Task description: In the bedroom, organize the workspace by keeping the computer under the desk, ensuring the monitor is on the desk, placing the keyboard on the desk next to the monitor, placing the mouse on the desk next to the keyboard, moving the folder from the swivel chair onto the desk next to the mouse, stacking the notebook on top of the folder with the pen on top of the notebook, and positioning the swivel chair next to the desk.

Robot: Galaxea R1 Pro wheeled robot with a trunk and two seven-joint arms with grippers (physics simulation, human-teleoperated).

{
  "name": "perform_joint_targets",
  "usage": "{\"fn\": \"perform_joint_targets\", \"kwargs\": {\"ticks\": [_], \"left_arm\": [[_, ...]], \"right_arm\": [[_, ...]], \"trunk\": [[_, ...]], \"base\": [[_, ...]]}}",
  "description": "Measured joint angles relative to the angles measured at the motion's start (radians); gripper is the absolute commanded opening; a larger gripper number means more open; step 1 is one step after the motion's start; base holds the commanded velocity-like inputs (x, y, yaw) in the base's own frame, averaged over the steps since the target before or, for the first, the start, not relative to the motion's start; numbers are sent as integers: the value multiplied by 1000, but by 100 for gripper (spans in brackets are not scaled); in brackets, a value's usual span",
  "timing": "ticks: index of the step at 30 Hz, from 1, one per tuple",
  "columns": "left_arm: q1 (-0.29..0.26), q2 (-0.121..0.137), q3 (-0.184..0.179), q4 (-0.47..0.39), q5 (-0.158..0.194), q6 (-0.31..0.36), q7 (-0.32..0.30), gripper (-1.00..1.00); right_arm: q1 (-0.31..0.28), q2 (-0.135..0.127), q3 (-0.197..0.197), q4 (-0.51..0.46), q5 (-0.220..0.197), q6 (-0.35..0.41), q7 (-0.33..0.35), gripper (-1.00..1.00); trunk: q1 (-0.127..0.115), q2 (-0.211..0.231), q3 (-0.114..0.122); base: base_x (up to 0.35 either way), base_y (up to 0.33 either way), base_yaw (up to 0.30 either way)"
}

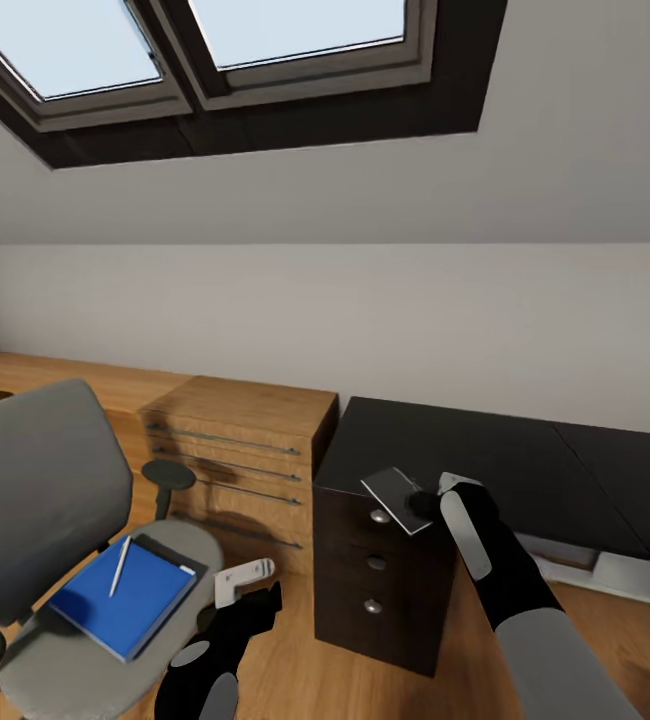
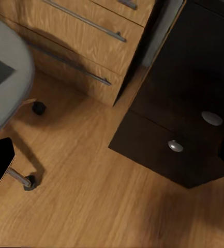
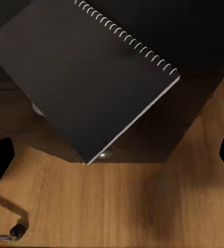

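The grey swivel chair (image 1: 35, 480) stands at the left on the wood floor. On its seat lies the blue folder (image 1: 125, 595), and the pale pen (image 1: 120, 566) rests on the folder. My right gripper (image 1: 427, 503) is open and empty; the thin grey notebook (image 1: 397, 498) lies jutting out over the front corner of the black desk (image 1: 485, 450), above its drawer unit (image 1: 375, 590). The right wrist view shows the notebook's (image 3: 86, 77) dark face and spiral binding. My left gripper (image 1: 248, 588) hangs open and empty beside the chair seat, over the floor.
A low light-wood cabinet (image 1: 235, 450) stands between chair and desk, close to the drawer unit (image 2: 189, 129). A chair castor (image 2: 38, 107) sits on the floor near it. A pale flat object (image 1: 605, 570) lies under the desk at the right. The ceiling slopes low overhead.
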Motion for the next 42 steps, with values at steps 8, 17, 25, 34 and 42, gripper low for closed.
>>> {"fn": "perform_joint_targets", "kwargs": {"ticks": [8, 17, 25, 34, 42], "left_arm": [[0, 0, 0, 0, 0, 0, 0, 100], [0, 0, 0, 0, 0, 0, 1, 100], [0, 0, 0, 0, -1, 0, 1, 100], [0, 0, 0, 0, 0, 0, 1, 100], [0, 0, 0, 0, 0, 0, 1, 100]], "right_arm": [[0, 0, 1, 0, 33, -1, -2, 100], [6, 3, 3, -1, 66, -2, -1, 100], [8, 3, 3, -2, 70, -2, -2, 100], [8, 3, 3, -3, 70, -2, -2, 100], [9, 2, 3, -5, 70, -2, -1, 100]], "trunk": [[0, 0, -4], [0, 0, -9], [0, 0, -13], [0, 0, -17], [0, 0, -21]], "base": [[0, 0, 277], [0, 0, 277], [0, 0, 277], [0, 0, 277], [0, 0, 214]]}}
